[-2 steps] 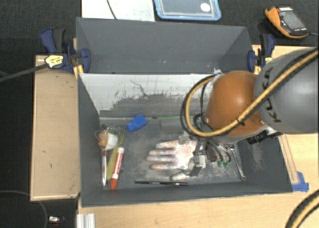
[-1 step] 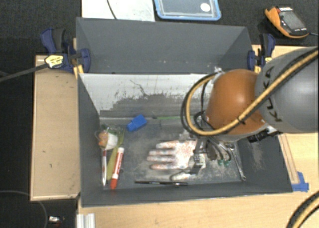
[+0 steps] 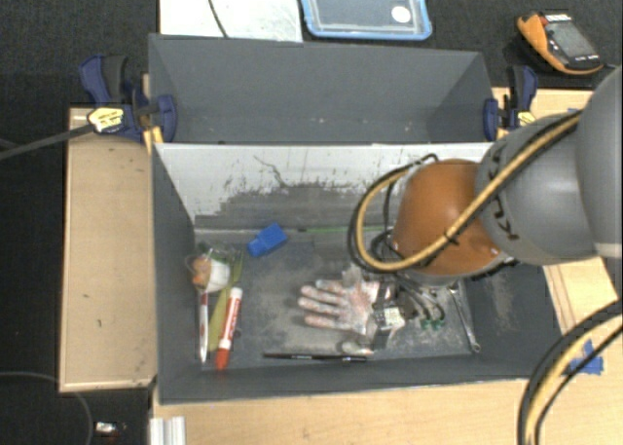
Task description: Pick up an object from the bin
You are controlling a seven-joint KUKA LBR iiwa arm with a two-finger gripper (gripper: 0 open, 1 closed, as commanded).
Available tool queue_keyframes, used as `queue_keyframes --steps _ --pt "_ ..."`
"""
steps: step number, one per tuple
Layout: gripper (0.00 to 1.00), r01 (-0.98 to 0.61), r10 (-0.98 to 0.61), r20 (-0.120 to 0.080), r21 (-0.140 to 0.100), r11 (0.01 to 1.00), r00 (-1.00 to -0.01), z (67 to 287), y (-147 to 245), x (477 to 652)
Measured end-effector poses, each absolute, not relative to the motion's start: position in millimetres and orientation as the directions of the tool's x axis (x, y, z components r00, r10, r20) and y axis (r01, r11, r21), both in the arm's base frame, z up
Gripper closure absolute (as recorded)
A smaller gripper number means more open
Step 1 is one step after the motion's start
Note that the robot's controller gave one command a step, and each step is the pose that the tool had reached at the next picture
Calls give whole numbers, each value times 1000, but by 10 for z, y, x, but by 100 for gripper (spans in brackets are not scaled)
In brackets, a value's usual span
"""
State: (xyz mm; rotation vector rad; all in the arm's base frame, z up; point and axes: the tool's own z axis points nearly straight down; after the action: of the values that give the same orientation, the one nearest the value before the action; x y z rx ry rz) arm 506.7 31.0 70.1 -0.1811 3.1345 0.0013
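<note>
Grey arm (image 3: 555,200) holds tool (image 3: 382,315), state unclear, at pale toy hand (image 3: 329,302) in bin (image 3: 292,190).

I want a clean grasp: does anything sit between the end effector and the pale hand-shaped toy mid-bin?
Nothing visible does. The end effector is right at the wrist end of the pale hand-shaped toy; a thin black stick lies just beside it.
</note>
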Motion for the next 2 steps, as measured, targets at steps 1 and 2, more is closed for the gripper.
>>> queue_keyframes --steps 1,2 --pt "0 -96 -96 -6 2 995 -995 663 300 5059" --pt "0 -108 -108 -6 2 994 -994 672 307 5080"
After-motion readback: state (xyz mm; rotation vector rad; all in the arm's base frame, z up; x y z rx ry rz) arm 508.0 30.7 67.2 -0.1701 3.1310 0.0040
